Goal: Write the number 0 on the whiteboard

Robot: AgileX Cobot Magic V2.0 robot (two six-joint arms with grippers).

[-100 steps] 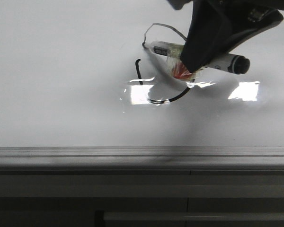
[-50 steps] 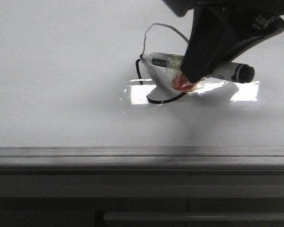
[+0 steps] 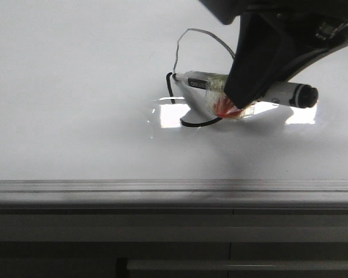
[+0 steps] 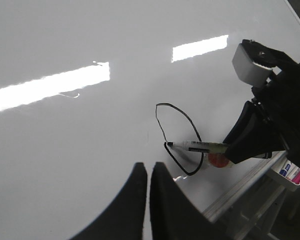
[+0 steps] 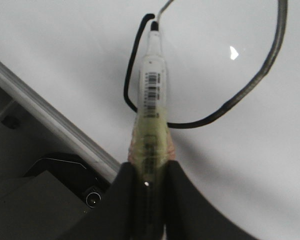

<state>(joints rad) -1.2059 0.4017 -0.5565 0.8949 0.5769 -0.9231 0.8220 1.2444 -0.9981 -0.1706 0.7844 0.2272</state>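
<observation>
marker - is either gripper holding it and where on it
The right gripper holds the marker, clamped on the taped rear part of its barrel, tip end free. The left gripper is shut on nothing.

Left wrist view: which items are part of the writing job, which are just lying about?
In the job:
- thin black hand-drawn oval, the number 0
- large glossy white whiteboard
- white-barrelled marker with black tip
- right gripper, shut on the marker

Just there:
- left gripper, shut and holding nothing
- pens in a tray past the board's edge
</observation>
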